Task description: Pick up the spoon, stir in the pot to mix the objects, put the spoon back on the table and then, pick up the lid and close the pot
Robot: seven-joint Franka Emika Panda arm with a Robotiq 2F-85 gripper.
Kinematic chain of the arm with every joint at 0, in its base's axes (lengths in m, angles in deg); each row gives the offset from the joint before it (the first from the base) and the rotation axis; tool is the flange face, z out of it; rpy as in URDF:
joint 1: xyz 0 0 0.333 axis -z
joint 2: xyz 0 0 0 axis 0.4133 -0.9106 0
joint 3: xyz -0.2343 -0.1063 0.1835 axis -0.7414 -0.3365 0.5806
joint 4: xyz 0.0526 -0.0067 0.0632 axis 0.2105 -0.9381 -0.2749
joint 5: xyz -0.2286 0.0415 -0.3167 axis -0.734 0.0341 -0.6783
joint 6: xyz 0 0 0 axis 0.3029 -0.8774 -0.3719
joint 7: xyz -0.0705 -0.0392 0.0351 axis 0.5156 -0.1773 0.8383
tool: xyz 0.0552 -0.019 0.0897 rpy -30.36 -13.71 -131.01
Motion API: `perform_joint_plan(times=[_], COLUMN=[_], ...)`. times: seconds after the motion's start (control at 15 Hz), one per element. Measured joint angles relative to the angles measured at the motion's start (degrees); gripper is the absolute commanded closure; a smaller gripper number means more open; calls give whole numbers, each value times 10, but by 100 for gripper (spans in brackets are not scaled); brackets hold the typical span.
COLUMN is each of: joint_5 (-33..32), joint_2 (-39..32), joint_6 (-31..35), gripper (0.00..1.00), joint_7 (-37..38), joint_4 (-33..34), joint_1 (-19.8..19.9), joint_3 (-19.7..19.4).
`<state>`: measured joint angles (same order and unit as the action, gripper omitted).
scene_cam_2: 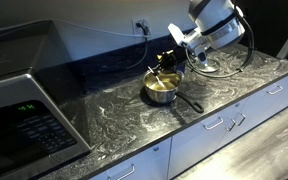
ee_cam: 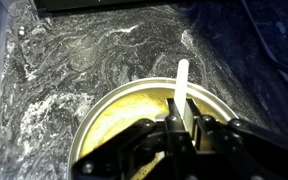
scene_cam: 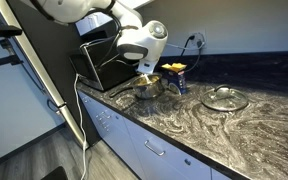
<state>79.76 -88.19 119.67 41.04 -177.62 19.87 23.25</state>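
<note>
A dark marbled tabletop [scene_cam_2: 104, 125] ran past a microwave [scene_cam_2: 24, 115], cut off at the left edge of an exterior view. The pot [scene_cam_2: 162, 92] stood mid-counter, its long handle pointing to 4 o'clock. Over it the hand [ee_cam: 181, 128] was clenched on the spoon [ee_cam: 182, 80], whose pale shaft pointed to 12 o'clock in the wrist view. Its lower end was hidden behind the fingers. The objects [ee_cam: 134, 112] showed only as a yellow blur. The lid [scene_cam: 225, 98] lay apart at the pot's 3 o'clock.
</note>
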Motion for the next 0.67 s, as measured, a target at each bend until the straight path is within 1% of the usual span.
perform_joint_plan(times=[0.4, 0.67], joint_5=[0, 0], joint_2=[-16, -15], joint_6=[-4, -8], gripper=[97, 97], joint_7=[1, 20], joint_4=[5, 5], joint_1=[0, 0], joint_3=[6, 6])
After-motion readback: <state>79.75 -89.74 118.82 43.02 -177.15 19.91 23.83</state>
